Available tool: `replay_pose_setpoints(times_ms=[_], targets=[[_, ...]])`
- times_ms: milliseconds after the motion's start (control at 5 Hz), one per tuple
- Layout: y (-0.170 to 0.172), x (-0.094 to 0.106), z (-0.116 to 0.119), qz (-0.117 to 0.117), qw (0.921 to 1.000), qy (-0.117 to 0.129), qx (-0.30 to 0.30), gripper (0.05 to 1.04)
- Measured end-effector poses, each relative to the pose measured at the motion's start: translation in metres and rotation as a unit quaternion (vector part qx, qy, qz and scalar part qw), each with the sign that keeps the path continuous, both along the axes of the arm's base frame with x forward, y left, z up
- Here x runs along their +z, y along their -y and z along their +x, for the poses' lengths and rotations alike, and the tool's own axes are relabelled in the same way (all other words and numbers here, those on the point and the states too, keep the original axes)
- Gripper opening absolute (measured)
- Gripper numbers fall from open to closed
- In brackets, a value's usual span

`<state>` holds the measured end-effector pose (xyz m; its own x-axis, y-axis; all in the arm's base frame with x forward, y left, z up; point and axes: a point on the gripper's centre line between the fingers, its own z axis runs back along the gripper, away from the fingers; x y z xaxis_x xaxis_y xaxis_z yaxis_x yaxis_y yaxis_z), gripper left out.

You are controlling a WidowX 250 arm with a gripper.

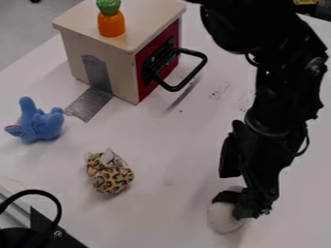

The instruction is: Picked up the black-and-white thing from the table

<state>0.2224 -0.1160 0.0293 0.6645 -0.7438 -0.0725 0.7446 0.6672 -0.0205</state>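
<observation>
The black gripper [238,194] hangs at the lower right of the camera view, its fingers apart, one farther back and one nearer the front. Low at its left side lies a rounded white thing [223,216] with a black and red patch on top. The front finger covers part of its right edge. Whether the finger touches it, I cannot tell.
A wooden box [103,58] with a red door and black handle [188,80] stands at the back, an orange toy [111,24] on top. A blue plush [40,123] and a leopard-spotted plush [111,175] lie left. Black equipment [38,230] is lower left.
</observation>
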Motion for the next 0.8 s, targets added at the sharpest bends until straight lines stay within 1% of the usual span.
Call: replay_pose_setpoints(times_ms=[200, 400, 600, 800], targets=[[-0.007, -0.020, -0.001, 0.015, 0.9996, -0.025, -0.005, 0.997], [-0.013, -0.031, 0.002, 0.021, 0.9993, -0.031, -0.005, 0.997], [-0.014, -0.032, 0.006, 0.014, 0.9994, -0.032, 0.001, 0.964], [-0.020, -0.033, 0.010, 0.004, 0.9995, -0.030, 0.001, 0.708]])
